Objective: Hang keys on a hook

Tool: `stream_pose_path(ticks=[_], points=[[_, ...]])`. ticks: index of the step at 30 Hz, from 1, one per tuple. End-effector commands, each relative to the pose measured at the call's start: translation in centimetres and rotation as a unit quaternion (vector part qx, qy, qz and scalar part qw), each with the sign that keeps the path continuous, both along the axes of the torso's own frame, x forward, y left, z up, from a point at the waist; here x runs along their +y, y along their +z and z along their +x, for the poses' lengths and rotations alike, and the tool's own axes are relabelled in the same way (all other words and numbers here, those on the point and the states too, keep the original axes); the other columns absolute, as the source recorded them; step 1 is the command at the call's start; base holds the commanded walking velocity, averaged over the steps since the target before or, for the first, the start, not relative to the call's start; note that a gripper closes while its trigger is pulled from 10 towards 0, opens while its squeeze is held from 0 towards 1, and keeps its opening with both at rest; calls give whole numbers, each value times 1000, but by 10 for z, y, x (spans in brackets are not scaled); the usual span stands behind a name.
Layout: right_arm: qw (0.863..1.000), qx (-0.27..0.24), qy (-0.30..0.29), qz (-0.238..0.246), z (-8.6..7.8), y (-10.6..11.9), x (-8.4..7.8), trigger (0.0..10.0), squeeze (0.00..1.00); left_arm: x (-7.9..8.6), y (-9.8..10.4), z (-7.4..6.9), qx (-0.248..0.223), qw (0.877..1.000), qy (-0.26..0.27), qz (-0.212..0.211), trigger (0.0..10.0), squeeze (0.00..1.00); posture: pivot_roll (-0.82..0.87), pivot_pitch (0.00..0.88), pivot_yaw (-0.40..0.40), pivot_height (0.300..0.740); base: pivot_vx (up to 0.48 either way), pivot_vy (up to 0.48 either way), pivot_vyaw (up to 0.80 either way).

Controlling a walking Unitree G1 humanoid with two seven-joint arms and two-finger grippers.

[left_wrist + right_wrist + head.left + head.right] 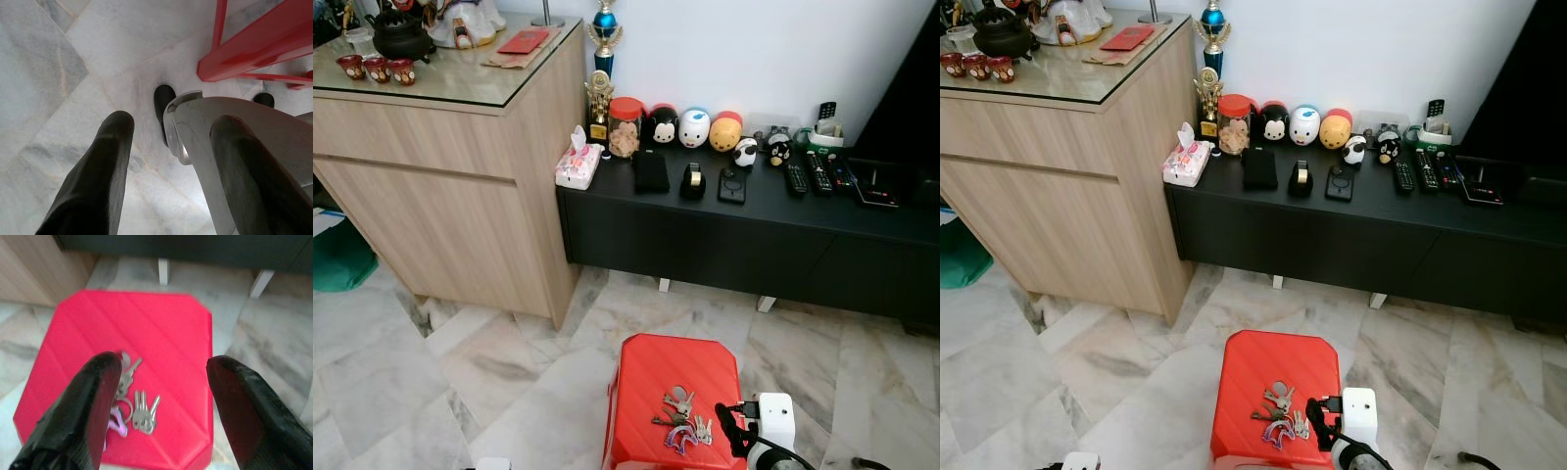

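Note:
A bunch of keys (680, 416) with a purple tag lies on the top of a red plastic stool (646, 367), toward its near right side. My right gripper (736, 433) hovers just right of the keys at the stool's near right corner. In the right wrist view it is open (164, 364), and the keys (134, 404) lie beyond and between its fingers, close to one finger (93, 396). My left gripper (171, 122) hangs open beside the stool, pointing down at the marble floor.
A light wooden cabinet (440, 176) with a glass top stands at the left. A low black console (754, 235) runs along the white wall, carrying toy figures, a tissue box (578, 162) and remotes (808, 176). Marble floor (460, 372) surrounds the stool.

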State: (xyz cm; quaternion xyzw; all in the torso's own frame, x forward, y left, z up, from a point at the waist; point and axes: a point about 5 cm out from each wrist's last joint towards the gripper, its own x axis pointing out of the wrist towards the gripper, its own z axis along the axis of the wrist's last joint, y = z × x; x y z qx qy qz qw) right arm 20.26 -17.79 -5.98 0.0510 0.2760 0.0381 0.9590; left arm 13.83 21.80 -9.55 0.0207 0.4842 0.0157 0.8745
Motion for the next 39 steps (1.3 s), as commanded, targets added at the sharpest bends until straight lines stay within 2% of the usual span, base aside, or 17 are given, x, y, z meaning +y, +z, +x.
stream_pose_path(ticks=[1,2,3,4,5,6,11,14,21,22,23,24,25,26,29,35,39], points=[[1000,-12,-6,-1,-2,1,-2,10000,0,-4,-5,-12,14,1000,14,-8,10000,0,36,22,-51,740,0,0,0],[1000,-16,-10,1,-2,1,-2,10000,0,-4,-5,-12,10,1000,21,-9,10000,0,38,16,-51,740,0,0,0],[996,-90,0,-7,31,26,2,10000,0,-3,-5,-12,8,1000,26,-9,10000,0,38,16,-51,740,0,0,0],[987,-157,11,-13,57,53,8,10000,0,-3,-5,-13,5,1000,30,-8,10000,0,37,11,-49,740,0,0,0],[978,-205,20,-14,73,73,15,10000,0,-3,-4,-13,0,999,36,-7,10000,0,35,7,-49,740,0,0,0],[972,-232,24,-13,80,84,20,10000,0,-3,-4,-13,-3,999,39,-7,10000,0,35,5,-49,740,0,0,0],[974,-225,11,1,72,76,22,10000,0,0,-2,-12,-37,997,75,3,10000,0,35,0,-49,740,0,0,0],[975,-221,6,4,69,73,19,10000,0,1,0,-11,-52,996,76,9,10000,0,35,0,-48,740,0,0,0],[977,-215,-3,5,61,73,12,10000,0,1,7,-5,-120,990,79,13,10000,0,26,0,-47,740,0,0,0],[978,-210,-4,4,59,71,11,10000,0,4,23,20,-190,980,61,25,10000,0,25,0,-46,740,0,0,0],[979,-206,-5,4,58,70,10,10000,0,5,36,38,-241,969,47,34,10000,0,27,0,-46,740,0,0,0],[980,-197,-9,2,56,67,8,10000,0,3,61,66,-328,944,29,32,10000,0,30,0,-48,740,0,0,0],[981,-194,-10,2,56,66,8,10000,0,2,67,72,-346,937,27,29,10000,0,34,0,-49,740,0,0,0],[981,-194,-12,3,56,66,7,10000,0,-4,87,82,-414,910,9,31,10000,0,40,0,-51,740,0,0,0],[980,-197,-26,5,59,68,4,10000,0,-12,109,86,-481,875,-19,42,10000,0,32,0,-48,740,0,0,0],[977,-211,-22,14,57,75,5,10000,0,-17,125,87,-504,863,-8,21,10000,0,37,0,-52,740,0,0,0],[977,-213,-26,15,55,75,4,10000,0,-22,130,85,-502,865,-7,0,10000,0,44,0,-55,740,0,0,0]])
